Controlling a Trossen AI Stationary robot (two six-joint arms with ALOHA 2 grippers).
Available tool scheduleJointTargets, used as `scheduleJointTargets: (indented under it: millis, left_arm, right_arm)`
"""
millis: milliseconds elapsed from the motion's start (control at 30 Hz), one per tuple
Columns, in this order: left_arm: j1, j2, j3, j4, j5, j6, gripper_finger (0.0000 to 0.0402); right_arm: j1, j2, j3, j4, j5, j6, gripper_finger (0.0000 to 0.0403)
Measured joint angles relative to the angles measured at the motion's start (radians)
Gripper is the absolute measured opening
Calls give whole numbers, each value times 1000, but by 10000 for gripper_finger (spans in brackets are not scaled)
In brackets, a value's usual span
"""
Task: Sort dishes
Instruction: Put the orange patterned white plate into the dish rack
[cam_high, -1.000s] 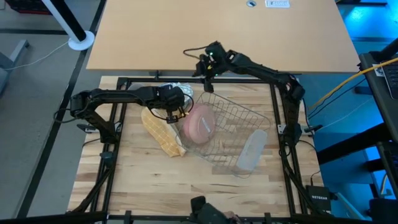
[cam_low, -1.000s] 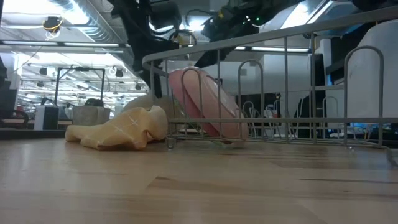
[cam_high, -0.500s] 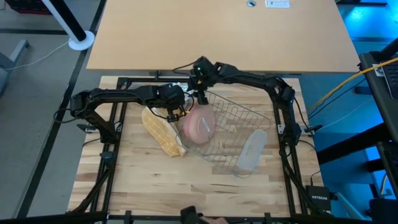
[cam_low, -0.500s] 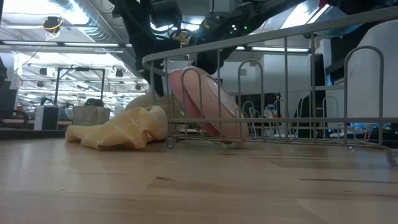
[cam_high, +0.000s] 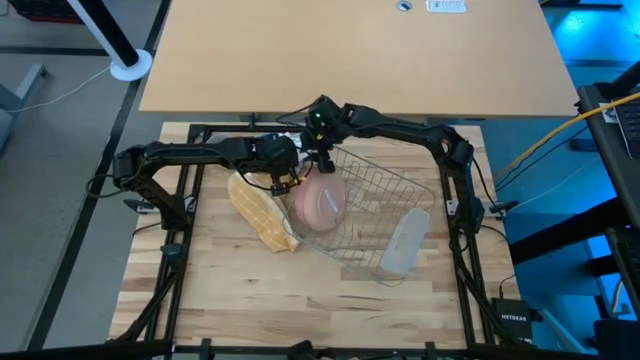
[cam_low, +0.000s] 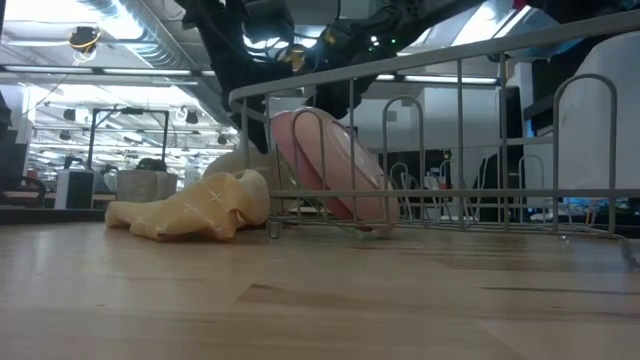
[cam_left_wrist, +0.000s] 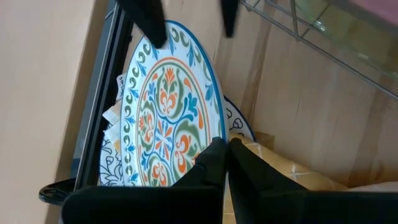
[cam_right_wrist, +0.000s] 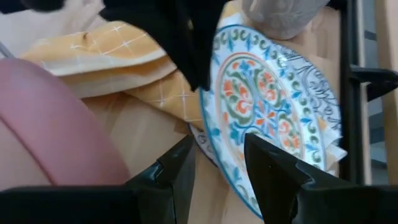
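Left gripper (cam_left_wrist: 225, 163) pinches the patterned plate's (cam_left_wrist: 168, 118) rim, tilted beside the wire rack (cam_high: 375, 215); right gripper (cam_right_wrist: 217, 165), jaws spread, straddles the rim close beside it.

High view: looks down at a slant on the whole table (cam_high: 230, 290) and both arms.
Low view: sits at tabletop height, close to the wire rack (cam_low: 420, 130).
Left wrist view: very near the patterned plate (cam_left_wrist: 168, 118).
Right wrist view: equally near, facing it from the opposite side.
Shared: both wrist views show the patterned plate and the yellow cloth (cam_right_wrist: 118, 56).
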Motion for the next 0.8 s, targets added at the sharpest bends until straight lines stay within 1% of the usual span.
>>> scheduleJointTargets:
  millis: [167,300,400,800]
  left_arm:
    - [0,0,0,30,-1,5,0]
    - [0,0,0,41,-1,5,0]
    - [0,0,0,40,-1,3,0]
    - [0,0,0,40,0,0,0]
  right_arm:
    - [25,0,0,-10,7,0,143]
    - [39,0,0,-10,54,-1,143]
    - [44,0,0,-10,69,-1,143]
    - [43,0,0,-10,71,25,143]
